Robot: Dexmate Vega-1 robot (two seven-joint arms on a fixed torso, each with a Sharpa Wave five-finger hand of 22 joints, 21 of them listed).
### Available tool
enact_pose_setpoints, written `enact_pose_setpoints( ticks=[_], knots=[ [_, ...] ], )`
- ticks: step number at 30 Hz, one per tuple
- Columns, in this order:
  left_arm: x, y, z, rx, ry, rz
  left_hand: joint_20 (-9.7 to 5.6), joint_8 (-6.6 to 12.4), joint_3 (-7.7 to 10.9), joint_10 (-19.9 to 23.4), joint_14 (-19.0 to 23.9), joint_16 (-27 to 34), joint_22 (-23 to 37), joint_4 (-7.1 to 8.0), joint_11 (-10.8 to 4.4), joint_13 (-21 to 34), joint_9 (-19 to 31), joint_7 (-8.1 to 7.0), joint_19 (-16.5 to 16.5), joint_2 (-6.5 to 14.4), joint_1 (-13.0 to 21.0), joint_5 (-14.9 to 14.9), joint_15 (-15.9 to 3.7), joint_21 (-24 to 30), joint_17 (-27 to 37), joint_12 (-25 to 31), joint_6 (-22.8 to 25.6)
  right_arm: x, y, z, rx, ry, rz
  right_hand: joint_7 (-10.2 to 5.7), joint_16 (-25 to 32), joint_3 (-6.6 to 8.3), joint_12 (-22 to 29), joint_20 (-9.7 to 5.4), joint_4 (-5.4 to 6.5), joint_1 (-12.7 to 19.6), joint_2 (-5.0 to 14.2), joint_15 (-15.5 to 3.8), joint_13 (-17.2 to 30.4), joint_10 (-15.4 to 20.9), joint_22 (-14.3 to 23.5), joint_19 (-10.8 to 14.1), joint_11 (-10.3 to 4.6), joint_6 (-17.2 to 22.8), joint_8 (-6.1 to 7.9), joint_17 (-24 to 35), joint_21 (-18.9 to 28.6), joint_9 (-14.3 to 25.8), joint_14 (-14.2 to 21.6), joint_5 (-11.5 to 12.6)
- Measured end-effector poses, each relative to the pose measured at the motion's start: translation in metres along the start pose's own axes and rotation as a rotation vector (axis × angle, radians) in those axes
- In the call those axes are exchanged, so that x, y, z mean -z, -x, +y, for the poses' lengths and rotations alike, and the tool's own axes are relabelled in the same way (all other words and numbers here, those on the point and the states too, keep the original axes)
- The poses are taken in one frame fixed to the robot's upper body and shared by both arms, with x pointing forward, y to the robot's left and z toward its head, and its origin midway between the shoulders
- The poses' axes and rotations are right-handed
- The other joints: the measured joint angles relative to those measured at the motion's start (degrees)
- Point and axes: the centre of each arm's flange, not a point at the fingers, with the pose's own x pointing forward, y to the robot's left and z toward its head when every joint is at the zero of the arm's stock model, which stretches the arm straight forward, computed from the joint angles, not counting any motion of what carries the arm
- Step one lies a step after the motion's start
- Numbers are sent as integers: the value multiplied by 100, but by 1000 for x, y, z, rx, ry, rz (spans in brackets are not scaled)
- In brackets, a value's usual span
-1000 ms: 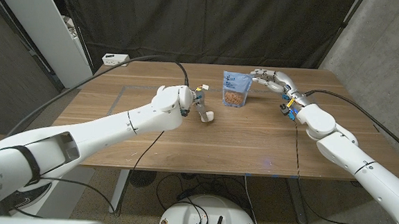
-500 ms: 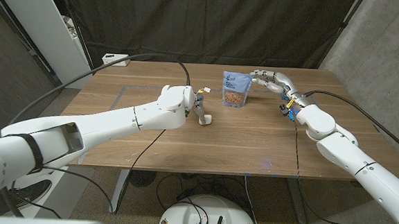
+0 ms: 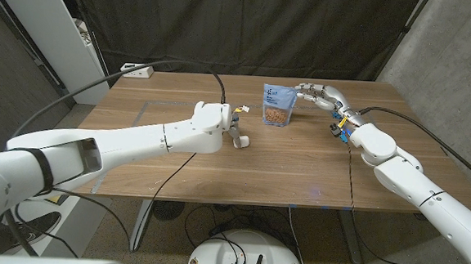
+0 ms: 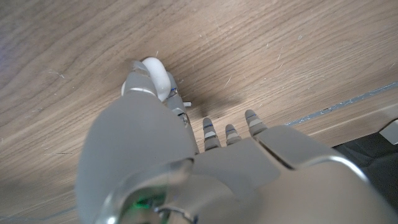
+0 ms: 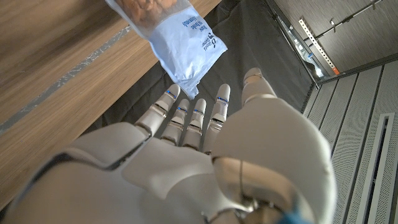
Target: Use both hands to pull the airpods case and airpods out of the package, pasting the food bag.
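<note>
Table (image 3: 299, 164): food bag (image 3: 277, 105) seemingly touching right hand (image 3: 320, 95).

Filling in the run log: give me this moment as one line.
left robot hand: holding white object on table | right robot hand: open, beside upright food bag

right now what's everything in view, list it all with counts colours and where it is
food bag: 1, blue with a clear window showing brown food, upright at the table's far middle
small white object: 1, white, rounded, on the table at the left hand's fingertips; what it is cannot be told
power strip: 1, white, far left corner of the table
table: 1, brown wood
shelf unit: 1, white, behind the table's left
left hand: 1, white and grey, touching the small white object
right hand: 1, white and grey, fingers apart beside the food bag's top
</note>
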Motion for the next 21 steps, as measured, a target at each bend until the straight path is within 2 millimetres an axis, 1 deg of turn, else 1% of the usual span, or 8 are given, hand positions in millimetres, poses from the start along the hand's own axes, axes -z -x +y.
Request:
enact_pose_setpoints(
  ticks=[2,4,8,11,13,15,17,21],
  knots=[
    [-1,0,0,2,-7,1,0,-39,-17,-26,-21,0,0,13,30,0,-10,84,0,-4,-49,17,-21,0,0,0,-121,1,0,0,-3,-1,2,0,0,0,0,0,0,0,0,0,0,0,0,0,0,0,0,0,0,0,0,0],
    [-1,0,-1,8,-7,-1,0,-83,-61,-37,-21,0,0,4,103,0,-23,201,0,4,-118,23,-20,0,0,0,-291,2,0,1,-5,-2,3,0,0,0,0,0,0,0,0,0,0,0,0,0,0,0,0,1,0,0,0,0],
    [0,0,0,17,-9,-1,-29,-132,-96,-82,-20,0,0,28,238,0,-59,311,-29,11,-227,40,-20,0,0,0,-647,2,0,0,-6,-2,4,0,0,0,23,-1,0,0,0,0,0,0,0,0,0,0,0,-14,0,0,0,0],
    [0,0,1,21,-11,-2,-29,-176,-96,-121,-20,0,0,29,277,4,-60,305,-29,11,-227,45,-20,0,0,0,-955,2,-1,0,-8,-3,4,0,0,0,23,-1,1,0,0,0,0,0,0,1,0,0,0,-16,0,1,0,0],
    [2,-1,2,28,-9,0,-29,-176,-115,-132,-19,0,0,46,289,15,-61,304,-29,0,-238,45,-18,0,0,0,-1034,2,-1,0,-10,-4,4,-12,0,0,23,-1,1,-3,-3,0,0,0,0,1,0,12,0,-16,0,1,0,29],
    [2,-1,2,35,-7,-4,-29,-176,-194,-130,12,0,0,78,291,16,-61,316,-29,-89,-327,45,18,0,0,0,-1090,2,-2,0,-10,-3,4,-30,0,0,23,-1,1,-23,-23,0,0,0,0,1,0,30,0,-16,0,1,0,43],
    [3,-1,3,36,-7,-2,-29,-176,-242,-135,1,0,0,125,347,16,-61,316,-29,-157,-395,45,45,0,0,0,-1091,2,-2,0,-12,-3,4,-42,0,0,23,-1,1,-23,-23,0,0,21,0,1,-21,42,0,-16,0,1,0,43],
    [5,-2,4,45,-8,-5,-29,-120,-360,-135,1,0,0,197,348,16,-72,317,-29,-217,-562,45,45,0,14,0,-1111,3,-3,0,-16,-4,4,-60,0,0,23,-1,1,-53,-53,0,0,21,0,1,-20,60,0,-16,0,1,0,43]
  ],
)
